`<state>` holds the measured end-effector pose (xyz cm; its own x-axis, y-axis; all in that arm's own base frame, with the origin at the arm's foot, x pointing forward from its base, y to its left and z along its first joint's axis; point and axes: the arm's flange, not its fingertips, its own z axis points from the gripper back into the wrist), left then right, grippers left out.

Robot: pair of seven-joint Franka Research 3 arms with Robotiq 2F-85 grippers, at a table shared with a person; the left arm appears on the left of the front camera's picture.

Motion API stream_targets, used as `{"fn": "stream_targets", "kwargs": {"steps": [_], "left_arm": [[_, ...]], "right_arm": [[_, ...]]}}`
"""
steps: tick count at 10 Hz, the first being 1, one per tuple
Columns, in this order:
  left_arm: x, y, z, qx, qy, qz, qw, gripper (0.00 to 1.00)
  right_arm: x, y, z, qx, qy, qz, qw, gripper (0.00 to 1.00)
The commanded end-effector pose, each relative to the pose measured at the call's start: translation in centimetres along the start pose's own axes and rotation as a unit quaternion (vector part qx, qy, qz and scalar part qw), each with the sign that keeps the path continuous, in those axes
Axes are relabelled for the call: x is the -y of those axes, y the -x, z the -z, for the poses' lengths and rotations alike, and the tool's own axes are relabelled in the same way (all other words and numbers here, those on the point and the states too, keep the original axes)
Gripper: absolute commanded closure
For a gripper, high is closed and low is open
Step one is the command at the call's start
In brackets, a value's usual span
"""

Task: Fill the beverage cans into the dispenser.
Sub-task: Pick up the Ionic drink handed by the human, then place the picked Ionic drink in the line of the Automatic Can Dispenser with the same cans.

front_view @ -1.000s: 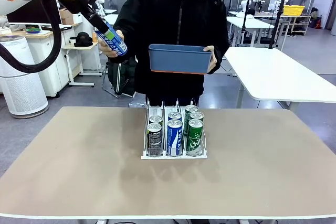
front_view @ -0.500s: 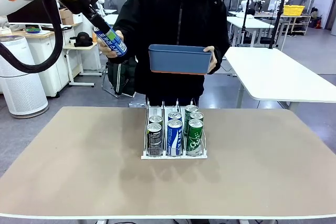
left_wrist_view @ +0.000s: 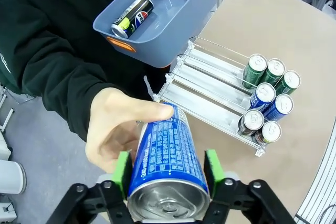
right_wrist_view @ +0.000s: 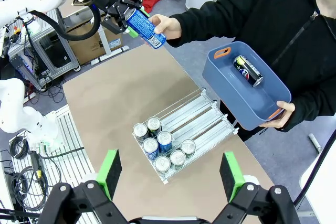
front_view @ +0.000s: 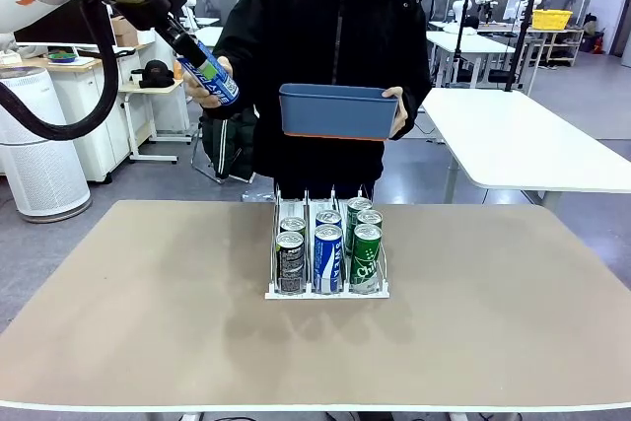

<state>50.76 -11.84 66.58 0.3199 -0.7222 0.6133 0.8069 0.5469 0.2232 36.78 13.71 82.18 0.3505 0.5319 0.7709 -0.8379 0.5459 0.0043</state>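
The left gripper (left_wrist_view: 167,169) pinches a blue can (left_wrist_view: 163,142), and a hand (left_wrist_view: 118,129) holds its far end. If the pinch is weak when the hand lets go, the can may drop and miss the dispenser (left_wrist_view: 210,85) well below. The right gripper (right_wrist_view: 170,174) is spread wide.

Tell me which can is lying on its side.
The dark can inside the blue bin the person holds; those in the dispenser stand upright.
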Motion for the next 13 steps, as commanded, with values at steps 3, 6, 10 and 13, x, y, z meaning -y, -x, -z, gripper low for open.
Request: {"fn": "stream_targets", "kwargs": {"steps": [3, 6, 10, 13], "left_arm": [[-0.27, -0.11, -0.16, -0.010, -0.008, -0.012, 1.000, 1.00], [-0.24, -0.06, -0.24, -0.008, -0.008, -0.009, 1.000, 1.00], [-0.23, -0.21, 0.04, -0.021, 0.001, -0.008, 1.000, 0.91], [-0.02, 0.10, 0.02, -0.015, -0.004, 0.010, 1.000, 0.91]], "right_arm": [[-0.04, 0.16, 0.05, -0.001, -0.001, 0.000, 1.000, 0.00], [-0.04, 0.16, 0.05, -0.001, -0.001, 0.000, 1.000, 0.00], [-0.04, 0.16, 0.05, -0.001, -0.001, 0.000, 1.000, 0.00], [-0.04, 0.16, 0.05, -0.001, -0.001, 0.000, 1.000, 0.00]]}}
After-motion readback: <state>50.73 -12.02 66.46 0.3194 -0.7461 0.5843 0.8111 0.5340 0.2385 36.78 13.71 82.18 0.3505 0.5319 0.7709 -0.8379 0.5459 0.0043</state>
